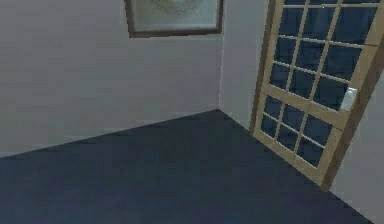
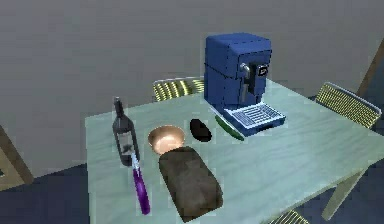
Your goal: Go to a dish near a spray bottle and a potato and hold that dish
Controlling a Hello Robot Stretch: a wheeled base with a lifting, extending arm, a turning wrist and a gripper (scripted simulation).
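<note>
Dark loaf (image 2: 190, 182) nearest; copper dish (image 2: 167, 138) just behind, beside wine bottle (image 2: 124, 135).

No word, number or sign can be read anywhere. The dark bottle (image 2: 123, 135) near the table's (image 2: 310, 150) left edge carries a pale label (a light patch on its body, its print too small to make out), and the blue coffee machine (image 2: 238, 72) toward the far edge has a small dark panel on its front with pale marks that are illegible. The framed picture (image 1: 172, 17) on the wall shows a faint pale pattern without lettering.
</note>
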